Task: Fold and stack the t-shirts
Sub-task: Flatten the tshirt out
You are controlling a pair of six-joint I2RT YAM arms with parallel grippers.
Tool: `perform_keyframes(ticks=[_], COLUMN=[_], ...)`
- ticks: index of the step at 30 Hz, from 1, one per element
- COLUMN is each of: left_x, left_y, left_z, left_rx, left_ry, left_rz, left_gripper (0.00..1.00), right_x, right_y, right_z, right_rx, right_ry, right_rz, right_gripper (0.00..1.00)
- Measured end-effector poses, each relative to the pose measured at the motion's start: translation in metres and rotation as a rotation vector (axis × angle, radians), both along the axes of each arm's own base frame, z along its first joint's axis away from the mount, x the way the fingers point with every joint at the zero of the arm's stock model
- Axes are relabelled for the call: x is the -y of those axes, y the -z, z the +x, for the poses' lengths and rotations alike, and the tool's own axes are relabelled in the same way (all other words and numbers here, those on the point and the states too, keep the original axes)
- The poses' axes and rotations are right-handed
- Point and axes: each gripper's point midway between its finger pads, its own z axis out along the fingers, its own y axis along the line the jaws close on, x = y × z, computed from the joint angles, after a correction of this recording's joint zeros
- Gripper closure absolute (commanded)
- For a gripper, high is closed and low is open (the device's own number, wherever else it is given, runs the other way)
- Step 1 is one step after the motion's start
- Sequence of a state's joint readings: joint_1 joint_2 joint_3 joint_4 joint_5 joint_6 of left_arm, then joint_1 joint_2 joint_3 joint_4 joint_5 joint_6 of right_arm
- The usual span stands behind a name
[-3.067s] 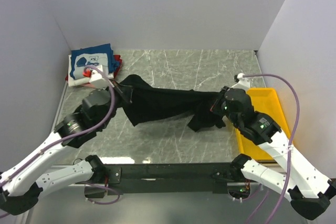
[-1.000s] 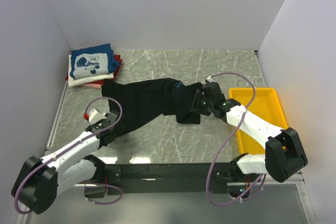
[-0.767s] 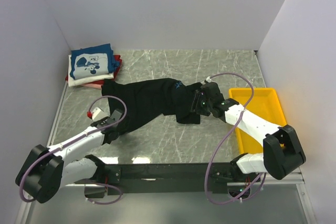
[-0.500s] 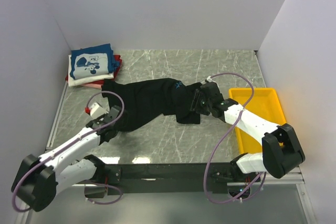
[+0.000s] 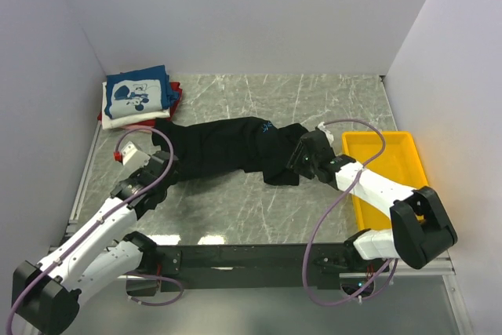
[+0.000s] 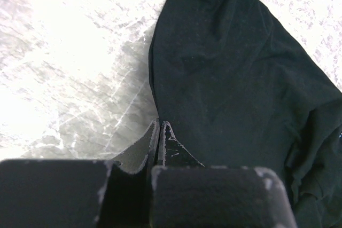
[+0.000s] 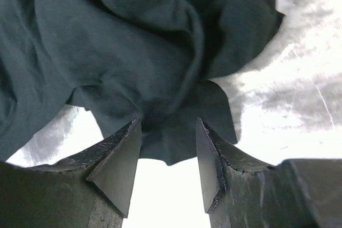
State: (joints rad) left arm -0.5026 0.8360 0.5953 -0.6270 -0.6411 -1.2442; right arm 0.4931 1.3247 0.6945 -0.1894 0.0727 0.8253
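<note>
The black shirt (image 5: 227, 151) lies in a crumpled band across the middle of the table (image 5: 314, 100). It runs from near the left edge toward the tray (image 5: 384, 154) at the right edge, and a small blue mark (image 5: 267, 125) shows along its far side. It is nowhere near flat, so the step in hand looks like spreading it out before any fold.

The left gripper (image 6: 159, 132) is raised above the table at the shirt's left end, its jaws pressed together right at the hem. That spot suits a pinch on the edge, to draw the cloth out toward the left. The wrist view does not show whether any fabric is actually caught between the tips.

The right gripper (image 7: 166, 148) is at the opposite, bunched end. Its jaws stand apart with a loose flap of the shirt lying between them, and nothing is clamped. It seems posed to close on that flap so that the two arms can pull the shirt taut between them.

The blue shirt (image 5: 135, 93) tops a folded stack in the far left corner, over the white shirt (image 5: 118, 121) and the red shirt (image 5: 174, 93). Parked there, the stack is out of the working area and probably marks where the black shirt should end up.

If the left pinch is empty, a pull from the right would only drag the heap sideways.
</note>
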Motion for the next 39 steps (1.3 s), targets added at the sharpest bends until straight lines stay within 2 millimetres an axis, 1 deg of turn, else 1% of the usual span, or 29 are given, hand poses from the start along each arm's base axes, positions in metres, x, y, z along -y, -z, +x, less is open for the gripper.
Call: perform_keyframes(ticks=[3, 7, 9, 10, 13, 14, 16, 20, 22, 23, 24, 25, 26, 29, 32, 34, 36, 39], left_x=[-0.004, -0.007, -0.008, -0.009, -0.010, -0.010, -0.011, -0.014, -0.016, -0.018, -0.020, -0.022, -0.025, -0.035, -0.046, -0.050, -0.055, -0.061], left_y=[-0.001, -0.004, -0.007, -0.008, -0.011, -0.012, -0.014, -0.024, -0.034, -0.044, -0.048, -0.058, -0.066, -0.105, -0.147, -0.171, -0.196, -0.230], left_z=[-0.001, -0.001, 0.000, 0.001, 0.001, 0.001, 0.002, 0.004, 0.006, 0.008, 0.009, 0.011, 0.013, 0.020, 0.023, 0.024, 0.023, 0.019], left_rx=[-0.002, 0.001, 0.006, 0.009, 0.013, 0.014, 0.019, 0.036, 0.047, 0.062, 0.070, 0.082, 0.095, 0.164, 0.241, 0.284, 0.329, 0.388], left_ry=[0.001, 0.005, 0.006, 0.007, 0.012, 0.013, 0.012, 0.015, 0.014, 0.015, 0.010, 0.009, 0.004, -0.016, -0.034, -0.042, -0.049, -0.058], left_rz=[0.013, 0.021, 0.023, 0.021, 0.026, 0.028, 0.028, 0.037, 0.046, 0.052, 0.052, 0.059, 0.065, 0.082, 0.103, 0.116, 0.130, 0.146], left_gripper=[1.00, 1.00, 1.00, 1.00, 1.00, 1.00, 1.00, 1.00, 1.00, 1.00, 1.00, 1.00, 1.00, 1.00, 1.00, 1.00, 1.00, 1.00], right_x=[0.004, 0.004, 0.003, 0.002, -0.003, -0.005, -0.007, -0.009, -0.006, -0.002, 0.002, 0.008, 0.016, 0.046, 0.075, 0.087, 0.095, 0.102], right_y=[0.001, -0.002, 0.000, 0.001, 0.009, 0.011, 0.014, 0.010, 0.000, -0.009, -0.020, -0.032, -0.046, -0.108, -0.171, -0.199, -0.222, -0.244], right_z=[-0.001, 0.004, 0.006, 0.008, 0.010, 0.010, 0.009, 0.010, 0.014, 0.017, 0.022, 0.025, 0.030, 0.046, 0.053, 0.050, 0.045, 0.036], right_rx=[-0.002, 0.006, 0.004, -0.001, -0.024, -0.033, -0.046, -0.052, -0.042, -0.028, -0.006, 0.013, 0.043, 0.172, 0.303, 0.359, 0.396, 0.418], right_ry=[0.027, 0.052, 0.057, 0.059, 0.056, 0.053, 0.046, 0.043, 0.051, 0.060, 0.072, 0.084, 0.103, 0.171, 0.230, 0.246, 0.250, 0.245], right_rz=[0.011, 0.031, 0.041, 0.045, 0.057, 0.064, 0.070, 0.079, 0.081, 0.083, 0.089, 0.093, 0.098, 0.122, 0.126, 0.115, 0.100, 0.077], right_gripper=[0.48, 0.50, 0.54, 0.56, 0.70, 0.82, 1.00, 1.00, 1.00, 1.00, 1.00, 1.00, 1.00, 1.00, 1.00, 1.00, 1.00, 1.00])
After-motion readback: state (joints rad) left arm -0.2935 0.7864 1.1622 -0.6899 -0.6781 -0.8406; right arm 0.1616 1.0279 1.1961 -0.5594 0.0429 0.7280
